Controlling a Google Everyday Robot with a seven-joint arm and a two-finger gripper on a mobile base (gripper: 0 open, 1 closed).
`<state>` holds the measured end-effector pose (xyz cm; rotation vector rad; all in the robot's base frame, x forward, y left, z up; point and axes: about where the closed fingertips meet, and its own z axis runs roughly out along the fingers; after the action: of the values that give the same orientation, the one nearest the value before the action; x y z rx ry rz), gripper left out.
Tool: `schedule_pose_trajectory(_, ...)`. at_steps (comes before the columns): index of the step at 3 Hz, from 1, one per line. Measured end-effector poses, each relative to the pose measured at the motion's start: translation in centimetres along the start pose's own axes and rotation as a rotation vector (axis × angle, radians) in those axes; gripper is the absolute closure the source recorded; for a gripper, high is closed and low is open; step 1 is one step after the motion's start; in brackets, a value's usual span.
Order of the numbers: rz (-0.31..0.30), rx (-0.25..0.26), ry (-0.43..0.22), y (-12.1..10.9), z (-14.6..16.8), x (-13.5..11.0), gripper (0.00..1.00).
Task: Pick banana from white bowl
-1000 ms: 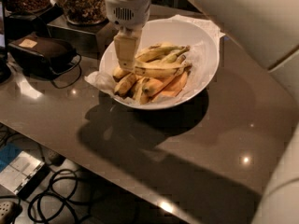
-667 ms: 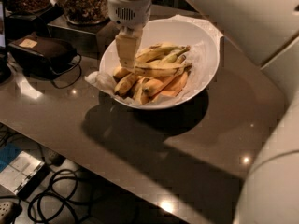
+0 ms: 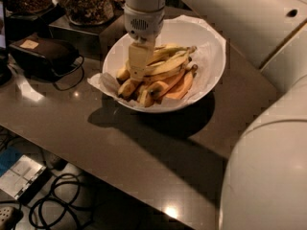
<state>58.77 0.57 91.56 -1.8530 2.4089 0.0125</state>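
Observation:
The white bowl point(image 3: 211, 56) stands on the dark table, lined with crinkled white paper and filled with several bananas. The long curved yellow banana point(image 3: 169, 63) lies across the top of the pile, its dark stem tip pointing right. Shorter stubby and orange-tinted bananas lie below it. My gripper point(image 3: 137, 71) hangs down from the white arm into the left part of the bowl, its fingers reaching the left end of the long banana. The fingertips are among the fruit.
A dark box point(image 3: 43, 51) with a cable lies left of the bowl. Jars of snacks point(image 3: 86, 4) stand at the back left. The table's front edge point(image 3: 96, 176) runs diagonally, with cables on the floor below. My white arm body fills the right side.
The view has not shifted. My gripper stays down in the left part of the bowl at the bananas; the long banana has visibly moved.

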Motion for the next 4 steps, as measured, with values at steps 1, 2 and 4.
schedule_pose_trajectory(1,0.021,-0.044,0.022,-0.2,1.9,1.4,0.4)
schedule_pose_trajectory(2,0.036,-0.066,0.035,-0.1,2.5,2.6,0.41)
schedule_pose_trajectory(4,0.036,-0.066,0.035,-0.1,2.2,2.6,0.82)
